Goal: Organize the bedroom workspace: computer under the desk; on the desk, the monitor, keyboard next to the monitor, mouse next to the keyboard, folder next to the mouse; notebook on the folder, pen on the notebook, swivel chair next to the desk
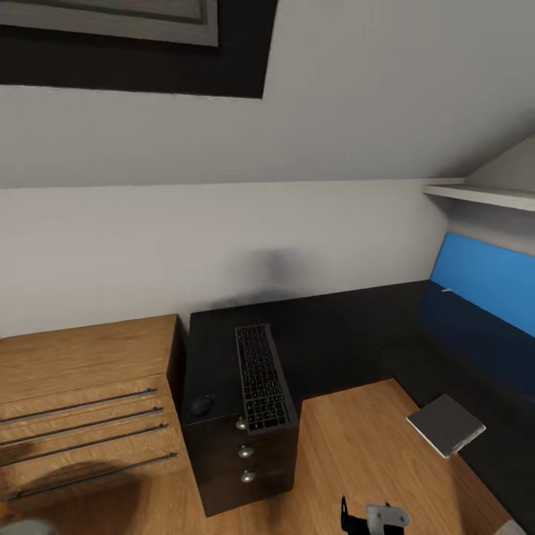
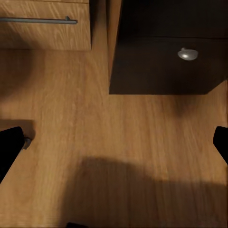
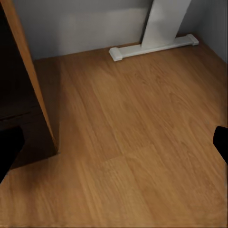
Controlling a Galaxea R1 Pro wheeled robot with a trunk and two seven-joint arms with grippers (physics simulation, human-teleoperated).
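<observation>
The keyboard [image 1: 261, 375] lies lengthwise on the black desk [image 1: 334, 334], over the drawer unit [image 1: 241, 453]. The small black mouse [image 1: 200, 405] sits just left of it near the desk's front edge. The greyish notebook [image 1: 446, 424] rests on the desk's right wing, with one corner hanging over the floor. A short pale pen [image 1: 444, 290] lies by the blue back panel [image 1: 483, 286]. My right gripper [image 1: 375, 516] hangs low over the floor in front of the desk. It is open [image 3: 114, 142] and empty. My left gripper [image 2: 114, 142] is open over bare floor before the drawer unit [image 2: 161, 52].
A light wooden cabinet [image 1: 82, 386] with long bar handles stands against the drawer unit's left side. The desk's white leg [image 3: 161, 28] stands by the wall under the desk. A white shelf [image 1: 483, 195] juts out above the blue panel. Wood floor [image 1: 357, 446] lies between the desk's wings.
</observation>
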